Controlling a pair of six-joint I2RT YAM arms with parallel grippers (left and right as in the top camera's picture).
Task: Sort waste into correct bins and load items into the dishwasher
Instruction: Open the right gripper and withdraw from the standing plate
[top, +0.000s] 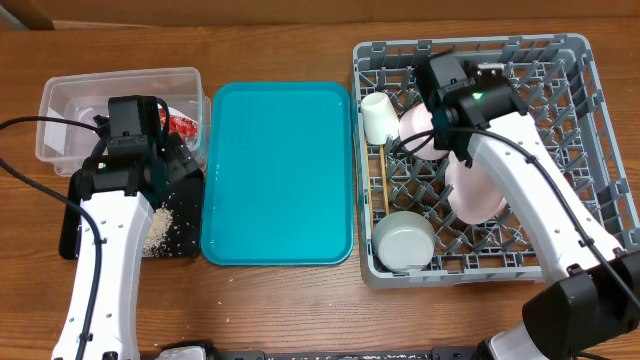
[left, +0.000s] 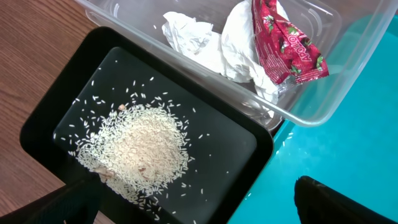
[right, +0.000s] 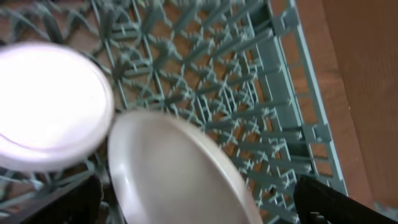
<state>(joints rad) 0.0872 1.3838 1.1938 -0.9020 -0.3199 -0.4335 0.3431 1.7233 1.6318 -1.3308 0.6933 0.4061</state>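
Note:
My left gripper (top: 172, 165) (left: 193, 210) is open and empty, hovering over the black tray (top: 188, 238) (left: 239, 140), which holds a pile of rice (top: 160, 230) (left: 140, 146). The clear tub (top: 58, 100) (left: 323, 109) behind it holds the napkin (left: 193, 37) and the red wrapper (top: 182, 125) (left: 286, 43). My right gripper (top: 440, 130) (right: 199, 208) is open over the grey dish rack (top: 600, 150) (right: 261, 93), its fingers either side of the pink plate (top: 475, 190) (right: 174, 174). The pink bowl (top: 418, 130) (right: 50, 106), white cup (top: 378, 115), white bowl (top: 405, 240) and chopsticks (top: 384, 180) sit in the rack.
A teal serving tray (top: 275, 170) (left: 348, 155) lies between the black tray and the rack, with a few stray rice grains at its left edge. Wooden tabletop surrounds everything. Black cables run along the left arm.

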